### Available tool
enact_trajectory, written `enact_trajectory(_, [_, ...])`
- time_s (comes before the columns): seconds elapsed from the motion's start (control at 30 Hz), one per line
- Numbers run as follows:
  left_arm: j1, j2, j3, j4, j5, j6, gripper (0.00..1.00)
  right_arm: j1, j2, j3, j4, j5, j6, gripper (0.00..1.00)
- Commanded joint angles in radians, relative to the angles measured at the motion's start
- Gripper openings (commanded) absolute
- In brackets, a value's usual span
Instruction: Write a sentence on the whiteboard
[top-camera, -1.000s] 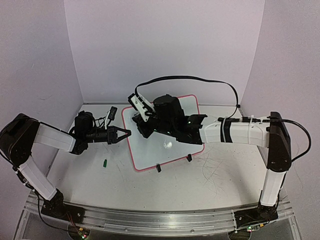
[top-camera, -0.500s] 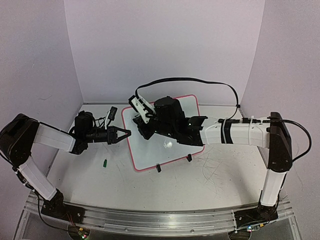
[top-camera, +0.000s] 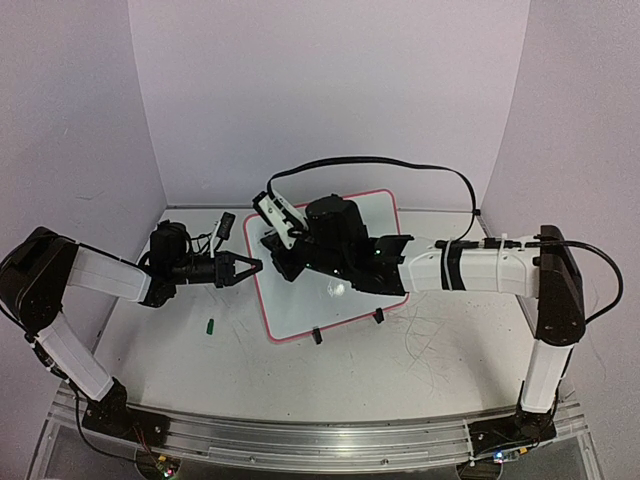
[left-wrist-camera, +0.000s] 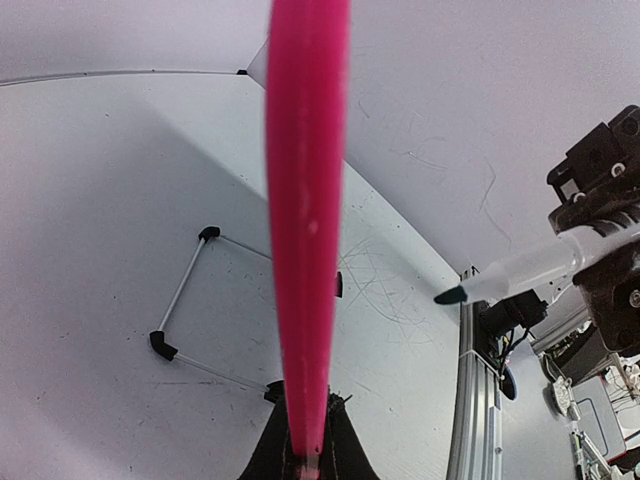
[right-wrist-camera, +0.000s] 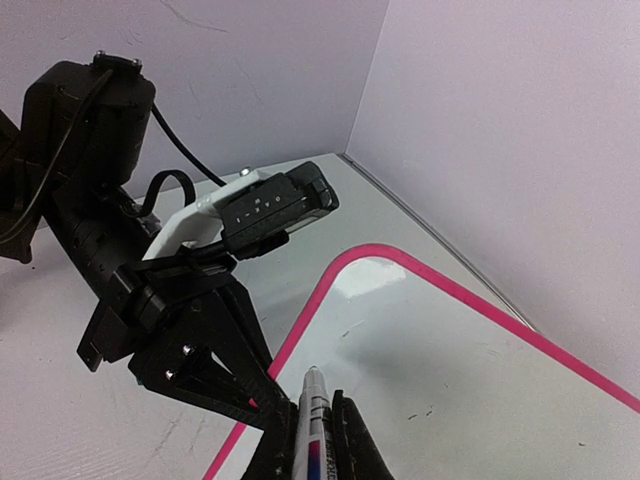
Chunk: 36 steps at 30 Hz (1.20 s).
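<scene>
The whiteboard, white with a pink rim, lies at the table's middle. My left gripper is shut on its left rim, which shows as a pink bar between the jaws. My right gripper reaches over the board's far left part and is shut on a white marker. The marker's dark tip shows in the left wrist view. I cannot tell whether it touches the board. The board looks blank apart from a few small specks. No sentence is in view.
A small green cap lies on the table left of the board. Two black clip feet sit on the board's near edge. Grey scribbles mark the tabletop at right.
My right gripper with the marker has shifted slightly to the left over the board. The left arm and the board have not moved.
</scene>
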Motion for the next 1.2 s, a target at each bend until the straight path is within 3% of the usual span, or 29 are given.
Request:
enact_trajectory(0.0, [-0.007, -0.007, 0.033, -0.017, -0.044, 0.05, 0.0, 0.002, -0.006, 0.059, 0.045, 0.018, -0.004, 0.0])
enact_trajectory(0.6, [-0.007, -0.014, 0.029, -0.021, -0.046, 0.059, 0.0, 0.002, 0.053, 0.121, 0.046, 0.13, -0.006, 0.0])
enact_trajectory(1.17, [-0.007, -0.012, 0.028, -0.023, -0.045, 0.061, 0.0, 0.002, 0.063, 0.124, 0.055, 0.11, -0.007, 0.0])
